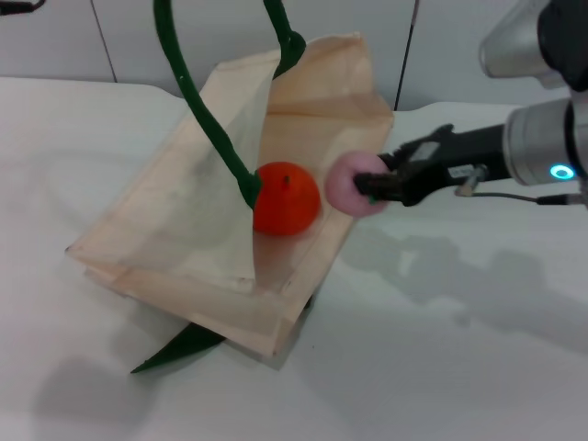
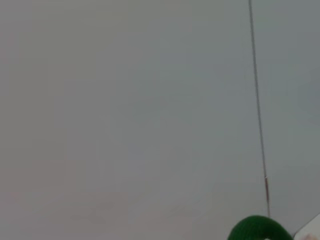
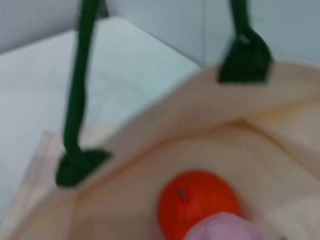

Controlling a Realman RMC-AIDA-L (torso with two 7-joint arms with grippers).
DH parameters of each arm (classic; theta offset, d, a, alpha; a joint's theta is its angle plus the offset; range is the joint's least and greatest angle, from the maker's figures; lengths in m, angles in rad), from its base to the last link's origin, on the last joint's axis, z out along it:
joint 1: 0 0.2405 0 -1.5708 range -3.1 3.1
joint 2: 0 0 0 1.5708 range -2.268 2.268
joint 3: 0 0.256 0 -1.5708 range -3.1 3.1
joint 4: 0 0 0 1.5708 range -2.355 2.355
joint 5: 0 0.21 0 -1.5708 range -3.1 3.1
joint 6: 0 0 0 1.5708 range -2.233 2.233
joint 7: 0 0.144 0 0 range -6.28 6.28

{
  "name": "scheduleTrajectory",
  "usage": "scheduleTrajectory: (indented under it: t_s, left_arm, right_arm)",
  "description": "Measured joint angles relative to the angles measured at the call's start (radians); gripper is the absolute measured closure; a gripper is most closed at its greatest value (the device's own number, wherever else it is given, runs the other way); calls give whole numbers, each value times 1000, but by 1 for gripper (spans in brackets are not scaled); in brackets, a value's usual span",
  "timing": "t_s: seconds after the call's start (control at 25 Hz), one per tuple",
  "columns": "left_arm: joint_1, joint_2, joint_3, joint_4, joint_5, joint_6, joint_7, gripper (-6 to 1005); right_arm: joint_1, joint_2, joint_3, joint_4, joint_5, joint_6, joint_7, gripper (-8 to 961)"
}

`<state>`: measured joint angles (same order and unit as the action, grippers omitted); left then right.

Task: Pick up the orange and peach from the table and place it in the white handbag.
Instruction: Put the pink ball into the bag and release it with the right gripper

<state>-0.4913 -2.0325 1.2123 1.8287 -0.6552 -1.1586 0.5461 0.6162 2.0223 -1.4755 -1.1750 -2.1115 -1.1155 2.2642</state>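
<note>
White table [image 1: 478,367] with soft shadows on its surface, pale grey wall panels [image 1: 230,37] behind it split by thin dark vertical seams [image 2: 257,100], even diffuse indoor light

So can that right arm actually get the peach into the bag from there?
Probably yes. The right gripper holds the peach right at the white handbag's open mouth, which a raised green handle keeps open; only the orange lies inside.
</note>
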Motion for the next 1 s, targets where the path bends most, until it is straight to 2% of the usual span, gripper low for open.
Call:
scheduleTrajectory:
  t_s: [0.16,0.68,1.0]
  left_arm:
    - [-22,0,22,-4,-12,3,0,854]
    - [-58,0,92,-6,-40,18,-3,851]
    - [-71,0,125,-6,-40,30,-10,850]
  right_arm:
    - [23,1,-15,60,79,45,-57,610]
    - [138,1,-35,306,292,181,-283,618]
    - [174,1,-40,379,327,243,-341,620]
